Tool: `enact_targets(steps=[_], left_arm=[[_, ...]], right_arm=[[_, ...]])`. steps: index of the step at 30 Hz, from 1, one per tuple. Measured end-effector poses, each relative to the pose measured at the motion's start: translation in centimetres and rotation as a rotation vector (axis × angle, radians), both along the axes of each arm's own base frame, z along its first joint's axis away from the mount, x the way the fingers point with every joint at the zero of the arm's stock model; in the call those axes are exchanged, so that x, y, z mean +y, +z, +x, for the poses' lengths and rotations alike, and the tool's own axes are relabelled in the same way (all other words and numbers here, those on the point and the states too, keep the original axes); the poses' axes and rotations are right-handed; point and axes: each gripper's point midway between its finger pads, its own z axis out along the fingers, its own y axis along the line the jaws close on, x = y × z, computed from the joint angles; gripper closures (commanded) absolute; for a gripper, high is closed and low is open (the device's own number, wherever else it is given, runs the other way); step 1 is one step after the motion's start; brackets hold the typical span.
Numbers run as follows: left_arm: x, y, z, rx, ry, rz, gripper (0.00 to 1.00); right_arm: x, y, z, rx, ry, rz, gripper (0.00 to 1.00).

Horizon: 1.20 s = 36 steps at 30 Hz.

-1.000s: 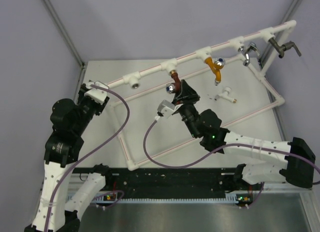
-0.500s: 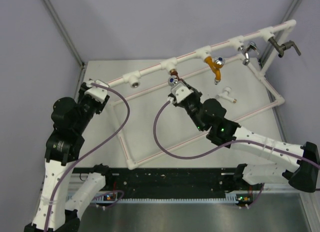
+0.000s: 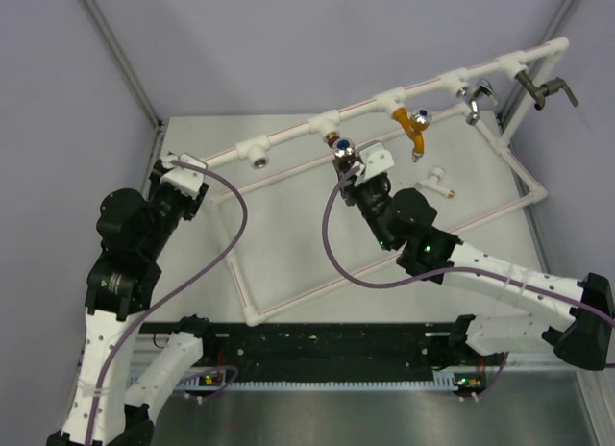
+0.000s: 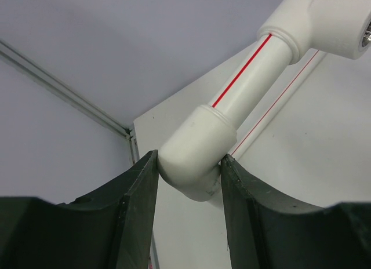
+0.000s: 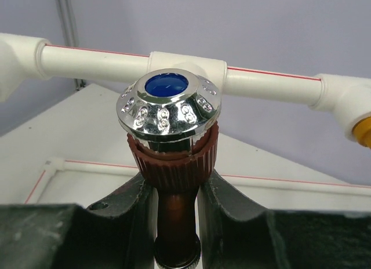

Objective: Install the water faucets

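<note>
Holding the reddish-brown faucet [image 5: 173, 164] by its body, my right gripper [image 5: 175, 185] is closed on it, one finger on each side. The faucet sits just beside a tee [image 5: 186, 69] of the white pipe frame [image 5: 93, 59]. My left gripper [image 4: 188, 164] clamps the frame's corner elbow [image 4: 194, 144].

In the right wrist view the reddish-brown faucet [image 5: 177, 222] is running off the bottom edge between the fingers [image 5: 130, 208] of the right gripper [image 5: 174, 191], and its chrome cap [image 5: 169, 106] is hiding any joint with the white pipe frame [image 5: 93, 59]. From above, the white faucet [image 3: 435, 183] is showing too small for detail, while in the left wrist view the picture's edge is cutting off the tee socket [image 4: 339, 22] and the left gripper [image 4: 188, 162] is covering the underside of the pipe elbow [image 4: 194, 141].
</note>
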Motion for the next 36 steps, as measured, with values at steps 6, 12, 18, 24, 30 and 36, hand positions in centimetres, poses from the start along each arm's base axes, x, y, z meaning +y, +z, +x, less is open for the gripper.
enact_targets(steps=[6,12,18,24,30,36], left_arm=[[0.1,0.5,-0.6,-0.014,0.005,-0.032,0.88],[-2.8,1.5,-2.8,-0.044,-0.160,-0.082,0.88],[-4.3,1.4,-3.6,-0.026,-0.249,-0.111,0.87],[-4.4,1.3,-3.6,-0.018,-0.244,-0.132,0.38],[-1.9,-0.6,-3.4,-0.045,-0.079,-0.256,0.21],[0.9,-6.0,-3.0,-0.101,0.110,-0.457,0.18]], right_arm=[[0.1,0.0,0.1,0.077,-0.013,0.221,1.00],[1.6,-0.3,0.5,0.206,0.012,0.540,1.00],[2.3,-0.2,0.4,0.360,0.060,0.931,1.00],[2.5,0.2,0.4,0.438,0.074,1.114,1.00],[2.4,0.2,0.4,0.425,0.063,1.083,1.00],[2.2,0.1,0.5,0.399,0.051,1.024,1.00]])
